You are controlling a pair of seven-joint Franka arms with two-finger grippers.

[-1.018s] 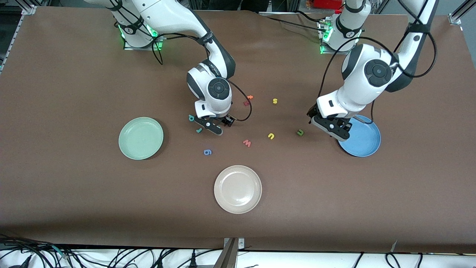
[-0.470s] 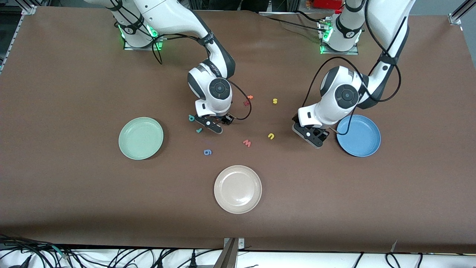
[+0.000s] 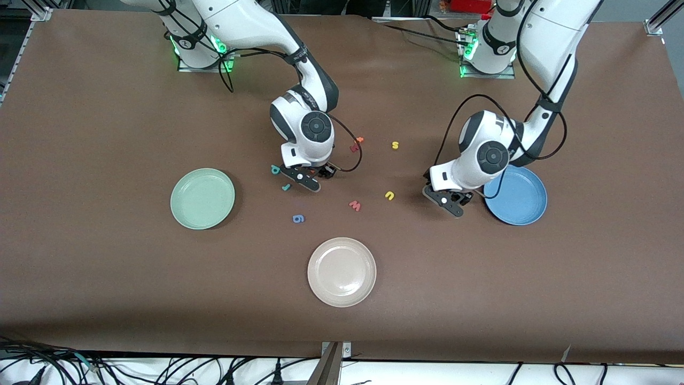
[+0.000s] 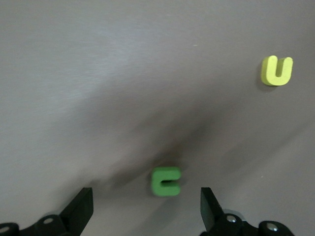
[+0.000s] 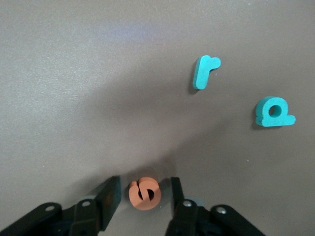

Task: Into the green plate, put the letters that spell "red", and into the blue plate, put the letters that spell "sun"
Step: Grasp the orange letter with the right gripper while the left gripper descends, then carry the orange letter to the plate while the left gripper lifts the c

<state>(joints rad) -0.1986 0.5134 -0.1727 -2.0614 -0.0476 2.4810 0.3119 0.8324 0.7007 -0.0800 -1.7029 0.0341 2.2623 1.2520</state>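
Even, bright overhead light fills the front view, and each plate casts only a thin soft shadow on the brown table (image 3: pixel 107 278). Green indicator lights glow at both arm bases. The left wrist view is slightly blurred, with a broad diffuse shadow around the dark green letter (image 4: pixel 166 181). The right wrist view is sharper, its shadow pooling near the orange letter (image 5: pixel 144 193).

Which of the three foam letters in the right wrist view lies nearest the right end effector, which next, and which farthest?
1. Orange foam "e": flat on the table between the fingers of the right end effector.
2. Teal foam "r": on the bare table, apart from the fingers.
3. Teal foam "d": beside the "r", farthest out.
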